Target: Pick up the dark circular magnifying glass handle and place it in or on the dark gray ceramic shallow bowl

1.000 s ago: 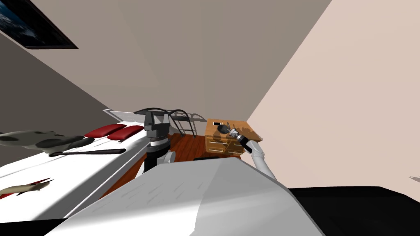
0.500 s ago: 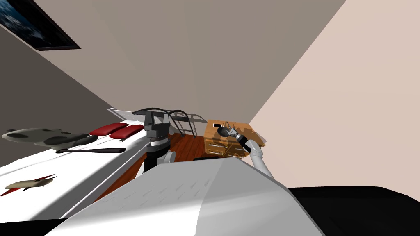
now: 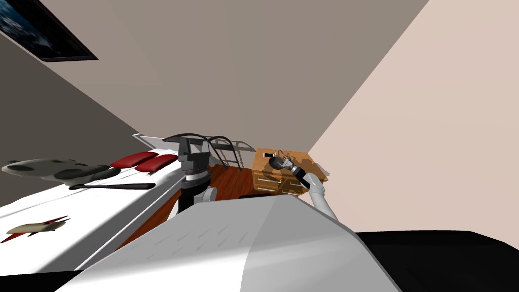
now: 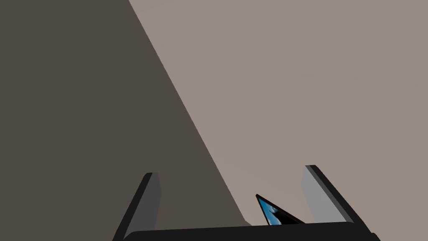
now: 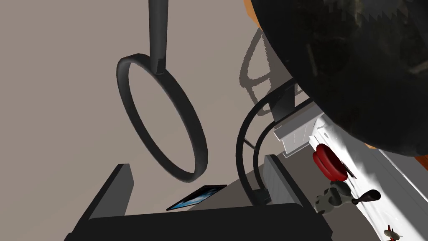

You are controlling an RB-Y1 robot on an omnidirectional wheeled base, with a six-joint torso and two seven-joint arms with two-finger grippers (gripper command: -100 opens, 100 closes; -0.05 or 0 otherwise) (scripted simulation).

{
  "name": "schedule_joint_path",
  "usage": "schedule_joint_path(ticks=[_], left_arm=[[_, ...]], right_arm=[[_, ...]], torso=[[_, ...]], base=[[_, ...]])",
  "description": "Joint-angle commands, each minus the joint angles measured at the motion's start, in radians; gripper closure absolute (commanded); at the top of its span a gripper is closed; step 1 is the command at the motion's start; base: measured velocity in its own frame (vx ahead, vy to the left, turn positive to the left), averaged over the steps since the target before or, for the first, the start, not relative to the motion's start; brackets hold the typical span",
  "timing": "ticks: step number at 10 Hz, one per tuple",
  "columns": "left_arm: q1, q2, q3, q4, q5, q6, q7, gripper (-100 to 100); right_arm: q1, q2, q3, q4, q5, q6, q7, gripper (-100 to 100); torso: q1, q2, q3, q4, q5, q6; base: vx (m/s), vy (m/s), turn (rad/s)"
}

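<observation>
Grey fingers [image 5: 280, 180] of the right claw [image 5: 198, 184] stand apart: released, gripping nothing. Just ahead, between their lines, I see the dark ring of the magnifying glass [image 5: 158, 37], touching neither finger, with its handle pointing away from the claw. The dark bowl [image 5: 355, 62] looms close beside the ring; I cannot confirm contact between them. In the head view this claw is over the wooden drawer chest [image 3: 266, 177]. The left claw [image 4: 234, 196] is raised, released and empty, near the white bed [image 3: 101, 213].

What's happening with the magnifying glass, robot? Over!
Left gripper open, empty. Right gripper open, magnifying glass ring at its mouth, not squeezed. Dark bowl close beside. Nothing between them.
</observation>
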Motion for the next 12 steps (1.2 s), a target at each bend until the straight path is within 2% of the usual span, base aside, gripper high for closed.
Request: schedule_joint_path(ticks=[1, 9, 10, 11, 12], left_arm=[[0.0, 0.0, 0.0, 0.0, 0.0, 0.0, 0.0, 0], [0.0, 0.0, 0.0, 0.0, 0.0, 0.0, 0.0, 0], [0.0, 0.0, 0.0, 0.0, 0.0, 0.0, 0.0, 0], [0.0, 0.0, 0.0, 0.0, 0.0, 0.0, 0.0, 0], [0.0, 0.0, 0.0, 0.0, 0.0, 0.0, 0.0, 0]], right_arm=[[-0.011, -0.028, -0.002, -0.007, -0.002, 0.006, -0.035, -100], [-0.056, -0.142, -0.011, -0.035, -0.01, 0.029, -0.173, -100], [-0.056, -0.133, -0.012, -0.025, -0.011, 0.024, -0.155, -100], [-0.056, -0.135, -0.012, -0.026, -0.011, 0.025, -0.16, 0], [-0.056, -0.135, -0.012, -0.026, -0.011, 0.025, -0.16, 0]], torso=[[0.0, 0.0, 0.0, 0.0, 0.0, 0.0], [0.002, 0.002, 0.001, 0.0, 0.0, 0.0], [0.002, 0.002, 0.001, 0.0, 0.001, 0.0], [0.001, 0.001, 0.001, 0.0, 0.0, 0.0], [0.0, 0.001, 0.0, 0.0, 0.0, 0.0]], base=[[-0.017, 0.021, 0.012], [-0.03, 0.035, 0.008], [-0.013, 0.014, -0.001], [0.0, 0.0, 0.0], [0.0, 0.0, 0.0]])
